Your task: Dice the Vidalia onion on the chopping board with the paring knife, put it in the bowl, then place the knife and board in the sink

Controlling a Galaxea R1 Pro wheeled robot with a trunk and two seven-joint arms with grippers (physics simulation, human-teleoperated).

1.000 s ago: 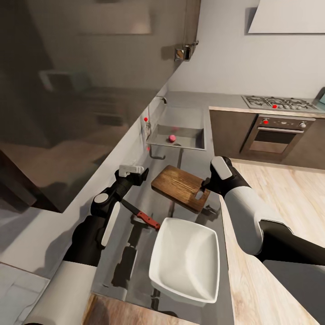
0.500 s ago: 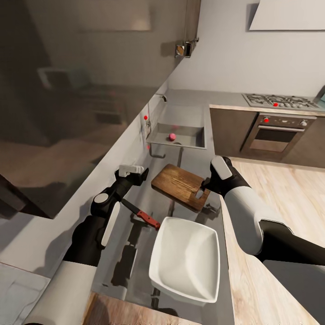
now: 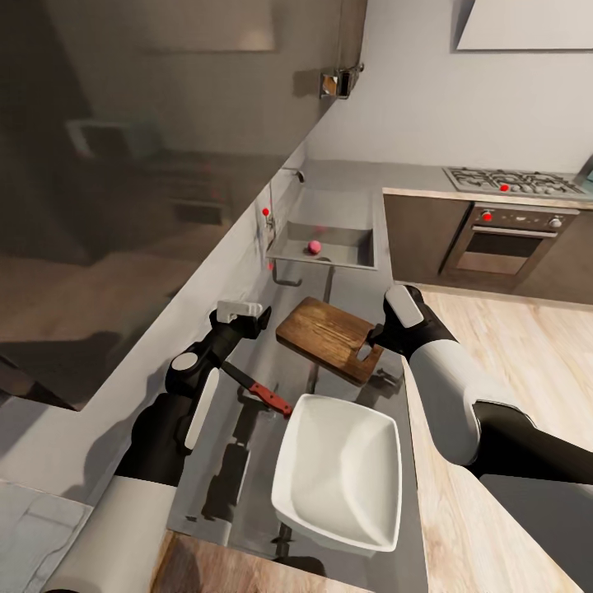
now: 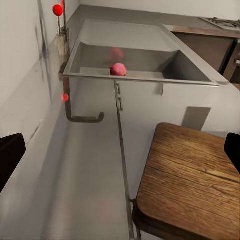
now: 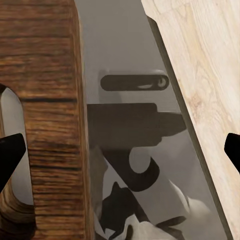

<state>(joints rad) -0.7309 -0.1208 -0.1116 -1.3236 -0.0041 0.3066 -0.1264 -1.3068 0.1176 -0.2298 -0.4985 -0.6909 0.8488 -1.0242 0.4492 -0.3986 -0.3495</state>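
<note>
The Vidalia onion [image 3: 314,246] [image 4: 118,69], a small pink ball, lies in the steel sink [image 3: 354,255] [image 4: 165,62]. On the grey countertop [image 3: 350,284] the dark wooden chopping board [image 3: 328,336] [image 4: 192,185] [image 5: 45,75] lies at an angle, handle slot toward my right arm. The paring knife [image 3: 257,389], with its reddish handle, rests between the board and the white bowl [image 3: 339,469]. My left gripper [image 3: 244,316] [image 4: 120,150] is open beside the board's left end, facing the sink. My right gripper [image 3: 376,336] [image 5: 120,150] is open over the board's slotted end, holding nothing.
A chrome faucet with a red knob [image 3: 265,212] [image 4: 58,9] stands at the sink's left side against the wall. A hob [image 3: 511,181] and oven [image 3: 502,247] sit on the far right run. Wooden floor [image 3: 511,362] lies right of the countertop's edge.
The head view has shifted slightly, so the whole scene sits a little differently. Arms, board, knife, bowl and onion keep their places.
</note>
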